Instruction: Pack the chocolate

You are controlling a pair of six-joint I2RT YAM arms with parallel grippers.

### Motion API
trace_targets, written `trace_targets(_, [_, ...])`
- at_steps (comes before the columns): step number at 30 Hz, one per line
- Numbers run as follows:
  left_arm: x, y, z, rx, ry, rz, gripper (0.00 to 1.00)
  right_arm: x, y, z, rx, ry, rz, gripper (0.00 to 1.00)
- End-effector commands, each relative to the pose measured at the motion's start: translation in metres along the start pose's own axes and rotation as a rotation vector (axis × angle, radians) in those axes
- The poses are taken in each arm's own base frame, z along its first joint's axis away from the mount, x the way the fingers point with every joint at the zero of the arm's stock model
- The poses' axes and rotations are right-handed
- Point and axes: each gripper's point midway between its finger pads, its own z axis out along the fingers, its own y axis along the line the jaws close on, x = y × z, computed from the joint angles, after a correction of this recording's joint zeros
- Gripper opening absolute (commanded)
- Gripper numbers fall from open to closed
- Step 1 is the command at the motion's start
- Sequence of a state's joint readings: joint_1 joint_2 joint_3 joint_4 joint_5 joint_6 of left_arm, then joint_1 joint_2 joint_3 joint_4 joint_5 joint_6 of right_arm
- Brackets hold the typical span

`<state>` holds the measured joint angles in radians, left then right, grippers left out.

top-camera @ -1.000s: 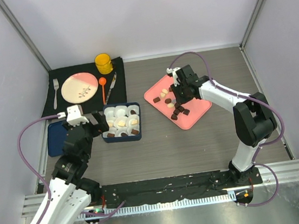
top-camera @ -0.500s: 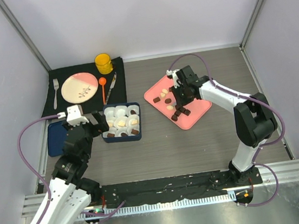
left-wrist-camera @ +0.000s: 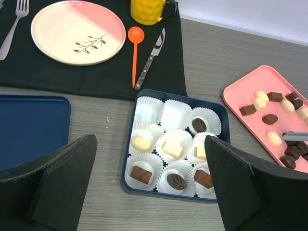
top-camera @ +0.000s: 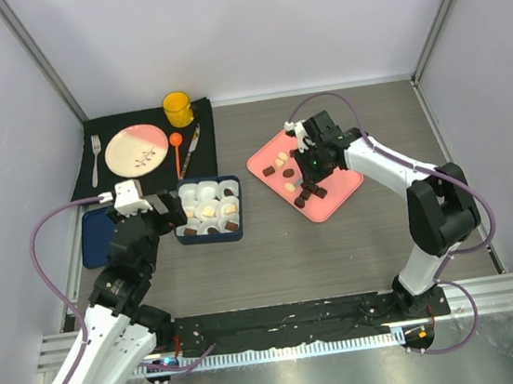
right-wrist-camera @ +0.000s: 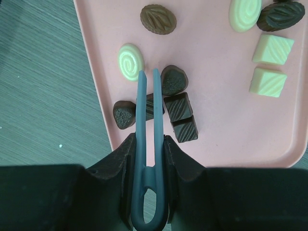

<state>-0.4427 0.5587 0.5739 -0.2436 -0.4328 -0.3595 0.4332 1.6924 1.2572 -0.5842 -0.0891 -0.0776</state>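
Loose chocolates, dark (right-wrist-camera: 179, 107) and cream-white (right-wrist-camera: 131, 61), lie on a pink tray (right-wrist-camera: 226, 130); they also show from above (top-camera: 304, 191). My right gripper (right-wrist-camera: 147, 144) is shut on blue-grey tongs (right-wrist-camera: 148, 96) and hovers over the tray's near-left part (top-camera: 314, 161). The tong arms stand a narrow gap apart over a dark piece (right-wrist-camera: 160, 107), between the white swirl and a dark heart (right-wrist-camera: 173, 80); no piece is between the tips. A blue box (left-wrist-camera: 168, 190) of white paper cups holds several chocolates (left-wrist-camera: 176, 181). My left gripper (left-wrist-camera: 150, 163) is open and empty just before the box (top-camera: 167, 212).
A dark placemat at the back left carries a pink-and-cream plate (top-camera: 136, 150), fork (top-camera: 96, 158), orange spoon (top-camera: 176, 150), knife (top-camera: 190, 150) and yellow mug (top-camera: 178, 109). The blue lid (top-camera: 96, 238) lies left of the box. The tong tips show at the left wrist view's right edge (left-wrist-camera: 294, 136).
My right gripper with the tongs has shifted slightly over the pink tray. The left arm and the box have not moved.
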Motion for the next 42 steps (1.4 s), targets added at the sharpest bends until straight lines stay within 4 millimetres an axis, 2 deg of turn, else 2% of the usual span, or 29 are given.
trace_targets(1, [-0.026,-0.007,-0.002,0.025,-0.065,-0.027,1.00,-0.040,0.009,-0.032,-0.014,-0.132,-0.030,0.24])
trace_targets(6, [-0.026,-0.008,-0.002,0.026,-0.063,-0.025,1.00,-0.046,0.017,-0.035,-0.023,-0.157,-0.028,0.27])
trace_targets(16, [-0.026,-0.007,-0.002,0.023,-0.064,-0.025,1.00,-0.044,0.029,-0.014,-0.012,-0.127,-0.053,0.33])
trace_targets(25, [-0.026,-0.006,-0.002,0.020,-0.065,-0.025,1.00,-0.042,0.025,-0.009,0.035,-0.117,-0.065,0.36])
trace_targets(26, [-0.026,-0.006,-0.002,0.020,-0.065,-0.024,1.00,-0.041,0.019,-0.009,0.067,-0.114,-0.065,0.37])
trace_targets(42, [-0.026,-0.006,-0.002,0.020,-0.063,-0.025,1.00,-0.022,0.021,0.011,0.054,-0.051,-0.060,0.36])
